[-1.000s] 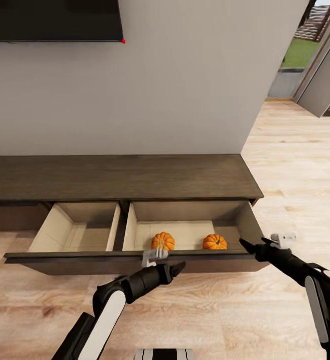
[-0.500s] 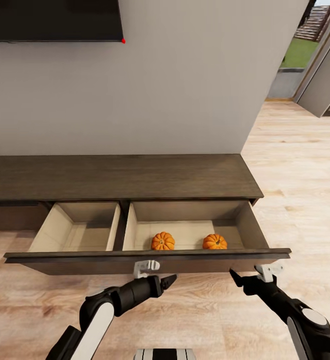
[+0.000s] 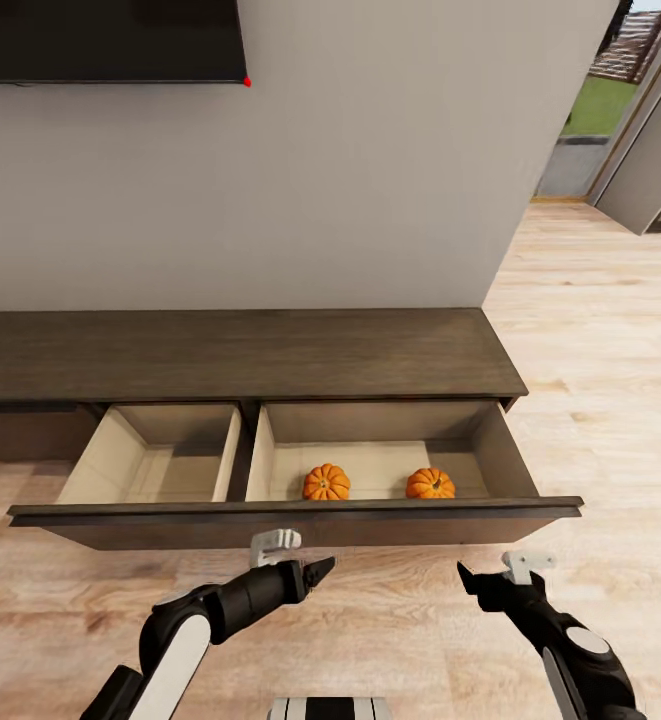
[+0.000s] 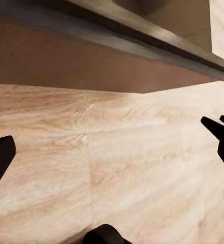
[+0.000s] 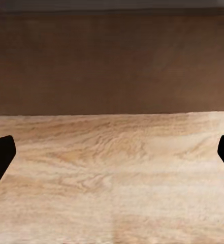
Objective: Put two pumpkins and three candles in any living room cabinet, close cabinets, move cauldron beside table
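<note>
Both pumpkins (image 3: 327,483) (image 3: 430,484) rest inside the open drawer of the cabinet (image 3: 240,355), so the left tool (image 3: 320,571) and right tool (image 3: 467,578), spread and empty, hover clear of its front panel.

So the long dark-brown cabinet (image 3: 240,365) has its wide drawer (image 3: 300,522) pulled out, two pale compartments inside. Both pumpkins sit in the right-hand compartment, left pumpkin (image 3: 327,483) and right pumpkin (image 3: 430,484) well apart, both near the drawer front. Left pincer (image 3: 322,570) and right pincer (image 3: 464,575) hang over the wood floor (image 3: 610,400) just in front of the drawer, holding nothing.
</note>
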Available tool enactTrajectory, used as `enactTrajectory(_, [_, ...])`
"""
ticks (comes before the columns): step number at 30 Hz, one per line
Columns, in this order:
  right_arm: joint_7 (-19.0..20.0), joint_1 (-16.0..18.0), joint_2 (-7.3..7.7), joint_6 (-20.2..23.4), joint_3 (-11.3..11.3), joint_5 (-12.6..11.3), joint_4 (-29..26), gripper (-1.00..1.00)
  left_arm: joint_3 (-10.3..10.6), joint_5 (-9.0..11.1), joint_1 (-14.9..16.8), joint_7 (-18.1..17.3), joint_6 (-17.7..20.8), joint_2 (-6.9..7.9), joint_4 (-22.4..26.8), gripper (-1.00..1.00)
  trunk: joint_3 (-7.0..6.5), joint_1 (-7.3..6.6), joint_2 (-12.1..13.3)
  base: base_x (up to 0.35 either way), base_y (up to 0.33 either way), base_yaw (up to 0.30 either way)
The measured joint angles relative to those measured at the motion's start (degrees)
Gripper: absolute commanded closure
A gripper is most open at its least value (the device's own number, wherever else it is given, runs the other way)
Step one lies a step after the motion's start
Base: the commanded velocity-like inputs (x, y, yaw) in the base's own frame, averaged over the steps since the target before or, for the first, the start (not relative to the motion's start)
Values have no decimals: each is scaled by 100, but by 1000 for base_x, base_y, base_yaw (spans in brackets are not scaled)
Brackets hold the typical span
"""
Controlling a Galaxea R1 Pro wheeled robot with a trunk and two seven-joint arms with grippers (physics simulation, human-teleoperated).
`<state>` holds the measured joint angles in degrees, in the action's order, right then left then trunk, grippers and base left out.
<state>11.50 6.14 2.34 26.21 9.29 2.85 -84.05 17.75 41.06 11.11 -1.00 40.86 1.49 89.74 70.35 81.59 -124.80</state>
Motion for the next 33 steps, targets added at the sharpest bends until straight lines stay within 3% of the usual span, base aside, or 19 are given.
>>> enactTrajectory(1, [-242,223,-92,48,-105,-4,396,-100,-151,-1,-98,-1,-3,11,1,-100,0,0,0,0,0,0])
enactTrajectory(5, [-519,827,-207,22,-219,-21,1404,-100,-482,5,-273,-4,-12,33,-1,-100,0,0,0,0,0,0])
enactTrajectory(6, [-584,1110,-235,-119,-240,-36,1889,-100,-591,1,-331,-4,-15,40,-3,-100,0,0,0,0,0,0])
enactTrajectory(10, [-654,1512,-263,-693,-263,-91,2691,-100,-710,-7,-410,0,-31,46,-3,-100,0,0,0,0,0,0])
enactTrajectory(16, [-671,1749,-280,-2070,-282,-336,3400,-100,-788,-38,-511,4,-67,50,-6,-100,0,0,0,0,0,0])
enactTrajectory(20, [-673,1777,-286,-2622,-292,-385,3765,-100,-796,-34,-557,4,-75,51,-4,-100,0,0,0,0,0,0])
enactTrajectory(33, [-673,1877,-290,-3007,-306,-424,4000,-100,-828,-21,-616,7,-114,51,-153,-100,0,-2,0,57,0,0])
